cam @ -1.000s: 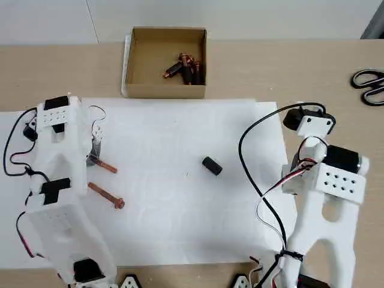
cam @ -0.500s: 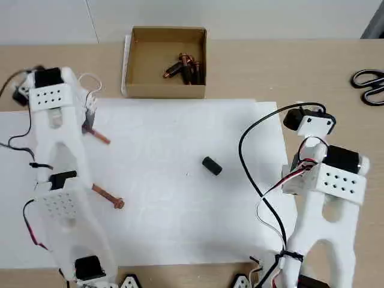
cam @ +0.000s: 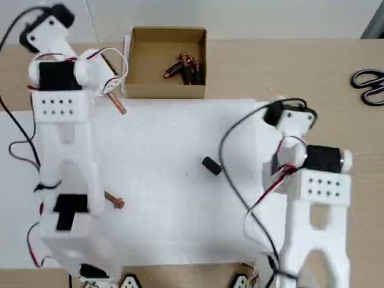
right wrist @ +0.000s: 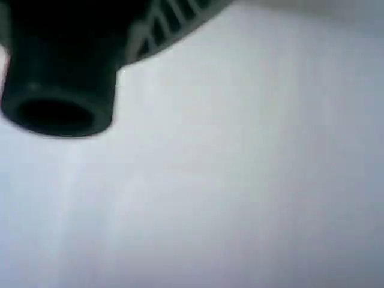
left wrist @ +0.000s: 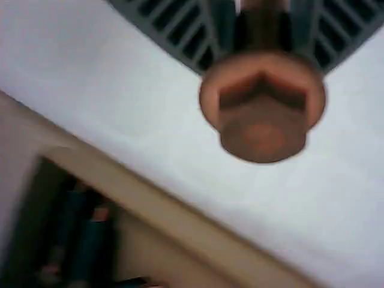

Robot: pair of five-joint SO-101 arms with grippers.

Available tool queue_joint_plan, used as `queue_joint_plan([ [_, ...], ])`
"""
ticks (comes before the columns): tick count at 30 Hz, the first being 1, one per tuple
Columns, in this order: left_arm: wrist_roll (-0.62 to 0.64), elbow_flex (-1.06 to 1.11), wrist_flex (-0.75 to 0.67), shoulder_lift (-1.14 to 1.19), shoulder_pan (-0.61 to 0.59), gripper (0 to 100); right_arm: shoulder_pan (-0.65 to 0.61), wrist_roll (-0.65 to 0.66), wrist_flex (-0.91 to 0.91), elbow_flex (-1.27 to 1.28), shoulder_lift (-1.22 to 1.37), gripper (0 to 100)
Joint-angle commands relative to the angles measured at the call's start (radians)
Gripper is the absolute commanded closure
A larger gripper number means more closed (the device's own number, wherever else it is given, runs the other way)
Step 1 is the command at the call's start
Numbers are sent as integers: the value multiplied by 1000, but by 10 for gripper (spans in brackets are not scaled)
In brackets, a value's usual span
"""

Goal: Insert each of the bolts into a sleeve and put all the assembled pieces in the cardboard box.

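A bolt (cam: 117,104) is held clamped in the left gripper (cam: 109,93) at 10 o'clock of the sheet (cam: 180,234), near the box (cam: 135,90). 1 sleeve (cam: 210,166) lies near the sheet's centre, and a second bolt (cam: 114,201) at 8 o'clock. The right gripper (right wrist: 156,27) holds another sleeve.

Up it goes! The left tool (cam: 110,93) has hauled its bolt (cam: 118,105) off the white sheet (cam: 174,234) and swung it away to the near left corner of the cardboard box (cam: 165,91). The right arm (cam: 318,186) has slid leftward too, carrying its sleeve (right wrist: 57,90) along.
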Motion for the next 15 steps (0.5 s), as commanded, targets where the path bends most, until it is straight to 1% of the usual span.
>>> queue_joint_plan([
  [1,-38,-45,12,-183,40,994,-84,-26,19,-101,-133,994],
  [3,-57,-33,12,-249,49,994,-119,-26,28,-100,-189,994],
  [6,-92,38,12,-365,54,994,-127,-26,31,-64,-260,994],
  [10,-152,216,12,-560,54,994,-130,-31,27,26,-386,995],
  [15,-196,432,11,-841,46,994,-131,-31,-7,155,-625,995],
])
